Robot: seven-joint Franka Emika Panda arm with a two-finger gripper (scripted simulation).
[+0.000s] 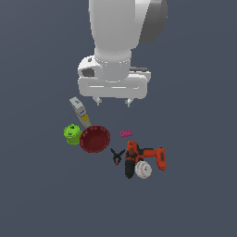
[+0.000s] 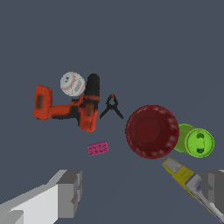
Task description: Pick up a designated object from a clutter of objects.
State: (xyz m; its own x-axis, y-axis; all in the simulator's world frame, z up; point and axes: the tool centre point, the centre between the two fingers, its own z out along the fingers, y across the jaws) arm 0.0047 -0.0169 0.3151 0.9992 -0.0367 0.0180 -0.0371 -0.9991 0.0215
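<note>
Baseball [image 1: 143, 171] by drill [image 1: 141, 159]: matt white w/ red stitching. Drill looks like matt orange-black plastic. Red bowl [image 1: 95, 139] next to green canister: smooth, dull finish.

Baseball [image 2: 72, 84] touching drill [image 2: 74, 109]

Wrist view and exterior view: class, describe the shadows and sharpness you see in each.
Exterior view: flat, even light, no cast shadows under the round white red-stitched baseball; edges slightly soft. Wrist view: likewise shadowless, and the open grey pincer fingers are cropped at the frame edge.
</note>
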